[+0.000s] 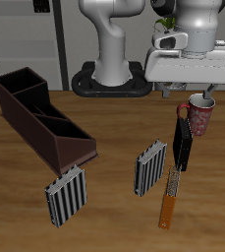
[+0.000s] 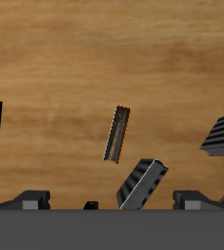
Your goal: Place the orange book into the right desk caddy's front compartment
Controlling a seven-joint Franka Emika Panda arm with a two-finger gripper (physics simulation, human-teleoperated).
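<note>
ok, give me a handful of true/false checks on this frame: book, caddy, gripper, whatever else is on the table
1. The orange book lies on the table, outside the caddy. True.
2. The gripper is clamped on the orange book. False: it hangs high above the table, apart from the book, holding nothing visible.
3. The desk caddy is open-topped with inner dividers. True.
4. The black book sits inside the caddy. False: it is out on the table, between the red mug and the orange book.
5. Two grey-and-black striped slabs are on the table. True.
6. The mug stands at the table's front edge. False: it is farther back than both books.
</note>
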